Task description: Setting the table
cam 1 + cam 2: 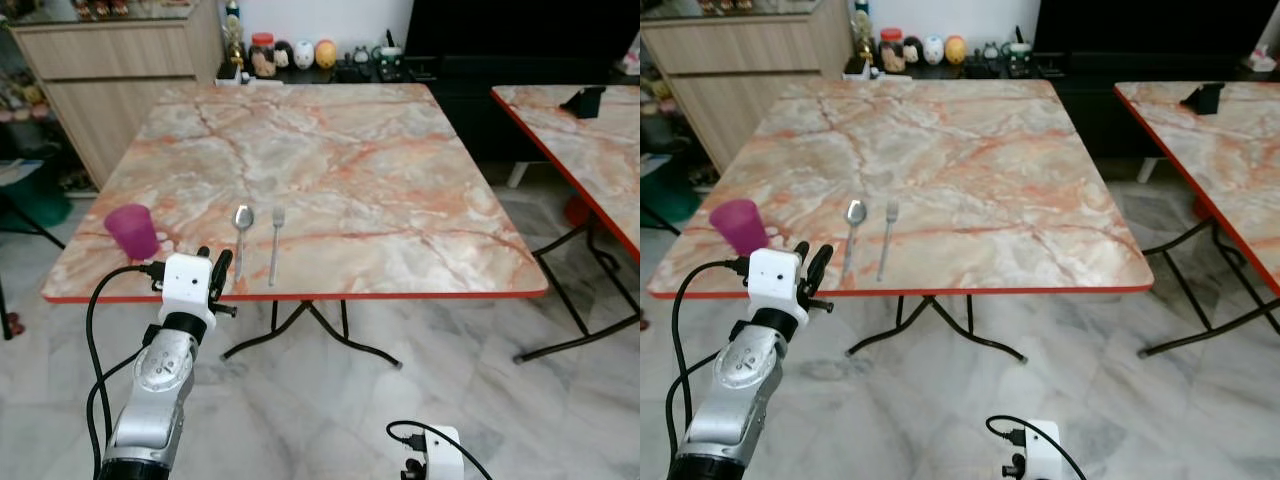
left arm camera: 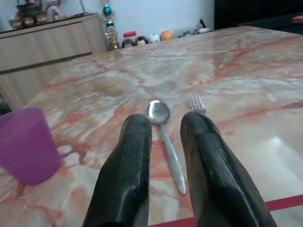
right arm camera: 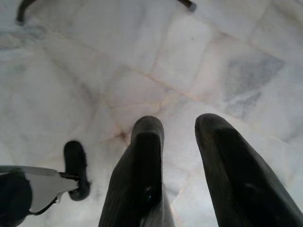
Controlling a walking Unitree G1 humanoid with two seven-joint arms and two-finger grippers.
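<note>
Left eye view: marble-patterned table [image 1: 330,170] with a red edge across the middle of the frame, a spoon [image 1: 241,236] and a fork [image 1: 275,243] side by side near its front edge, close but not touching, handles toward the camera. Purple cup [image 1: 133,231] upright at the lower left of the tabletop, apart from the spoon. Left gripper [image 1: 212,274] raised at the front edge just below the spoon, fingers [image 2: 130,175] parted with nothing between them, the spoon's handle lying in the gap beyond in the left wrist view. Right gripper [image 3: 182,137] low at the bottom of the frame, mostly cut off, fingers spread and empty over pale marble floor tiles [image 3: 213,61]. Second table [image 1: 590,140] cut off at the right edge, a small dark object on it too small to identify. Jars and figurines [image 1: 290,54] along the back, at the top of the frame, any labels too small to read. No legible writing anywhere.
</note>
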